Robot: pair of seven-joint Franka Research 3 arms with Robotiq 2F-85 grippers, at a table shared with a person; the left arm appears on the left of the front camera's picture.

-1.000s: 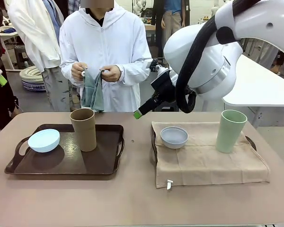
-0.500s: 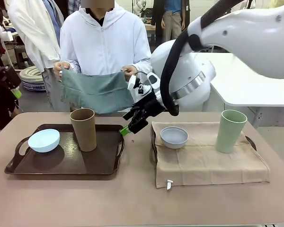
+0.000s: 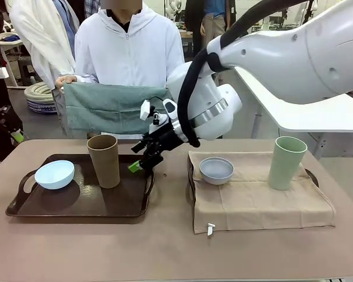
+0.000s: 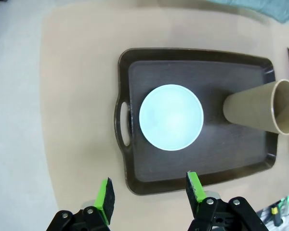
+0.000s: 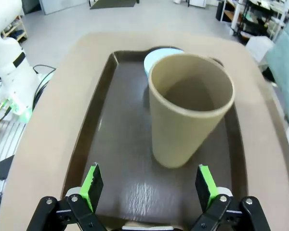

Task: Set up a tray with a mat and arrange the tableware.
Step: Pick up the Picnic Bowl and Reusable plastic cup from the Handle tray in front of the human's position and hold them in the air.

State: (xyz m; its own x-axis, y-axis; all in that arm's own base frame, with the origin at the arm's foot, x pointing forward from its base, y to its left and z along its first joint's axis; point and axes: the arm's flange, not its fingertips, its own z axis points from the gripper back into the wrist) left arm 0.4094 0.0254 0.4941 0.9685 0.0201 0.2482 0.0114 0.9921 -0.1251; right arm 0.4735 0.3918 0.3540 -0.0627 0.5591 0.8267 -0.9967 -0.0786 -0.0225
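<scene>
Both jaws wide, empty, dark tray (image 3: 125,197) holding tan cup (image 3: 104,160), blue bowl (image 3: 54,174)

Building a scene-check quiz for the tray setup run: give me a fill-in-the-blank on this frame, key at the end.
The tan cup and the pale blue bowl stand on the dark ___.
The greyish white bowl and the pale green cup stand on a beige ___.
The teal cloth is held spread out by the ___.
The right arm's jaws, facing the tan cup, are ___.
Missing words: tray; mat; person; open.
</scene>
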